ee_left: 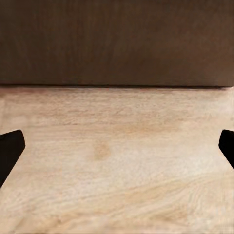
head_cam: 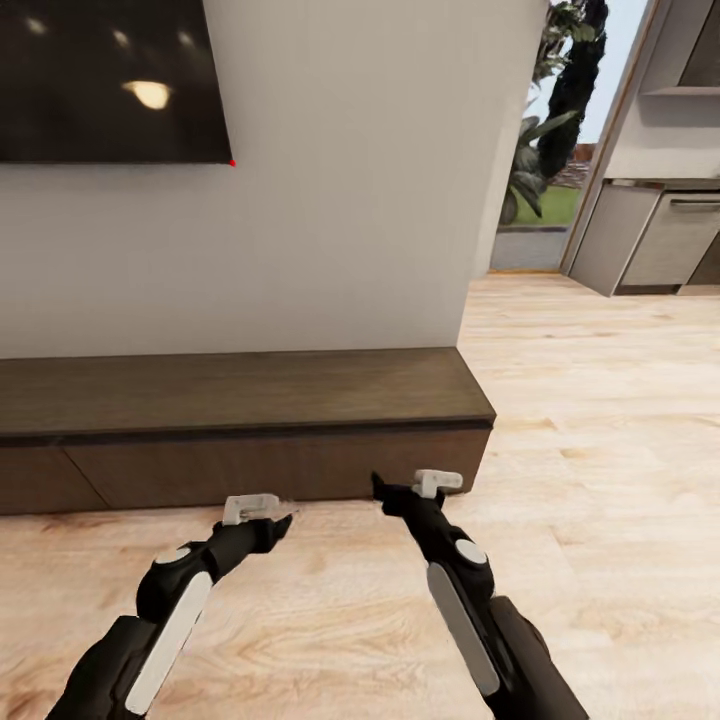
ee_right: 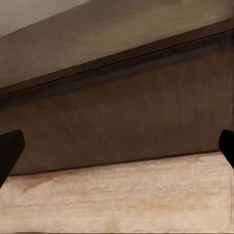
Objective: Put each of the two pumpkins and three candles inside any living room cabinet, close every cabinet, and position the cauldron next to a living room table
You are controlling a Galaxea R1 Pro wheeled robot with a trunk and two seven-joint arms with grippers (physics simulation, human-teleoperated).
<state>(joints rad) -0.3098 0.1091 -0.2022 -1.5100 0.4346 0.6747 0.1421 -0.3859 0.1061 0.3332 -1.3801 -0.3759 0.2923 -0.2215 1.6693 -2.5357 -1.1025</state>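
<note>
While none of the pumpkins, candles or the cauldron can be made out at this moment, the long, low dark-brown wooden cabinet [head_cam: 250, 425] is seen directly ahead, set against the white wall below a black wall-mounted screen [head_cam: 110, 80]. Its flat handleless drawer fronts are seen flush and apparently closed, with a slanted seam visible towards its left part in the head view. Nothing is carried on its top.

Just in front of the cabinet's lower edge, above the light wooden floor [head_cam: 600, 420], the left end effector [head_cam: 275, 522] and the right end effector [head_cam: 385, 492] are held low, near the drawer fronts but not touching them. In each wrist view the dark fingertips [ee_left: 9, 148] [ee_right: 9, 148] are seen set wide apart at the picture's edges with nothing between them, so both are judged open and empty.

The step in hand is judged to be an approach to the cabinet, either to open a drawer or to check its closure. Since no handle is offered, the next move would call for an edge or seam to be caught by a fingertip. Beyond the wall's corner, grey kitchen units [head_cam: 655, 235] and greenery [head_cam: 560, 110] are visible.
</note>
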